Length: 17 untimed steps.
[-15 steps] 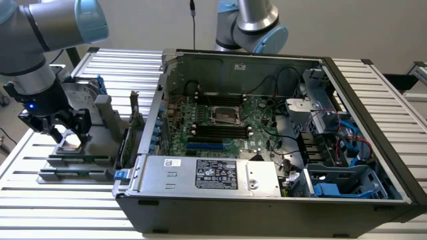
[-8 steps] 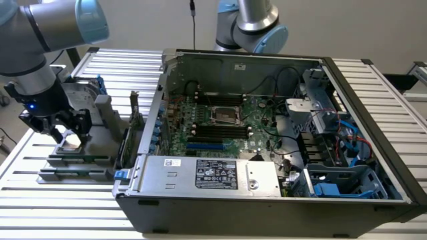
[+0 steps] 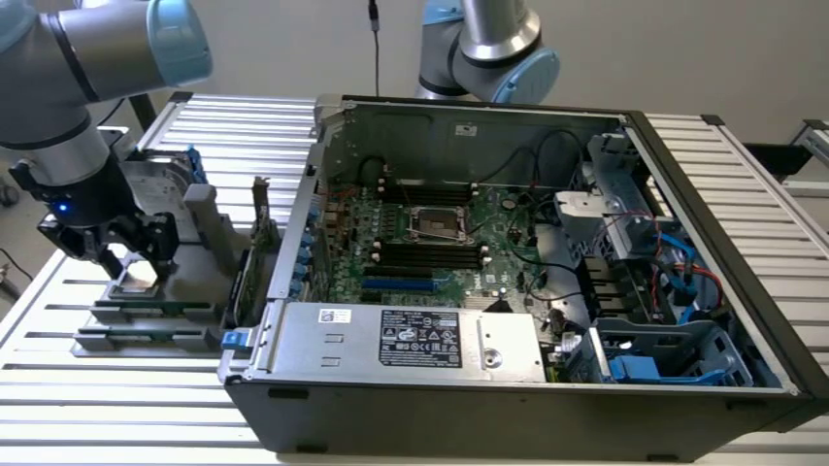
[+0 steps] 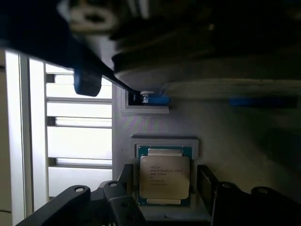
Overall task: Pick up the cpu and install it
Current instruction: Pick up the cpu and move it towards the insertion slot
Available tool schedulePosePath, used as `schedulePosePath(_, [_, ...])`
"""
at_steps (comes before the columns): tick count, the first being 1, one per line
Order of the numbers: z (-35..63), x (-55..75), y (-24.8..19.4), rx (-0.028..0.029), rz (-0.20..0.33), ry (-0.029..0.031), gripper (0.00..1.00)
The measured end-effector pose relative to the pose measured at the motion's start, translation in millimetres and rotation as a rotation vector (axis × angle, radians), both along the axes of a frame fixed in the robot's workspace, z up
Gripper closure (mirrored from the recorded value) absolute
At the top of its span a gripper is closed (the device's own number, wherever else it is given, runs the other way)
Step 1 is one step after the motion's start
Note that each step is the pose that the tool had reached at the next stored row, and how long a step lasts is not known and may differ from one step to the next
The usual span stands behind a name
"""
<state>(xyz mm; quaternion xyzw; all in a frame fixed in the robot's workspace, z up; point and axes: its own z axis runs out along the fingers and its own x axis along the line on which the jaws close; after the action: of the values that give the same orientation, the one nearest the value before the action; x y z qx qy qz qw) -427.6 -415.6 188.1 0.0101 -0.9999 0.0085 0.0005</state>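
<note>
A pale wall stands behind a counter (image 3: 78,388) of white metal slats, and in the middle of it lies an open computer case (image 3: 388,408), its side off so the insides face up. Within the case I can see the green motherboard (image 3: 499,209) with an empty, metal-framed socket (image 3: 438,224) near its centre, and a silver power supply (image 3: 414,340) along the case's near wall. Just beside the case, toward the exterior view's left, sits a grey fixture (image 3: 201,243) touching the counter, with two long memory sticks (image 3: 149,310) lying in slots at its near end. The cpu (image 3: 138,282) rests flat in a square pocket of that fixture, outside the case and well apart from the socket; in the wrist view its silvery plate and thin green rim (image 4: 164,176) sit squarely inside the pocket's raised grey frame (image 4: 164,139). The robot arm (image 3: 78,58) reaches down beside the case over the fixture, and its hand (image 3: 134,270) hangs right above the chip. The hand is spread wide, one dark finger (image 4: 126,181) on each side of the cpu, the jaws straddling it without closing on it, so it has hold of nothing. A second arm (image 3: 486,49) rises behind the case's far wall.
</note>
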Motion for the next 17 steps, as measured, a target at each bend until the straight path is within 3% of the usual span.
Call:
schedulePosePath(12, [-2.2, 0.3, -0.1, 0.0000, -0.001, 0.0000, 0.35])
schedulePosePath(15, [-2.2, 0.3, -0.1, 0.0000, -0.001, 0.0001, 0.36])
schedulePosePath(16, [-2.2, 0.3, -0.1, 0.0000, -0.001, 0.0000, 0.44])
schedulePosePath(17, [-2.2, 0.3, -0.1, 0.0000, -0.001, 0.0000, 0.44])
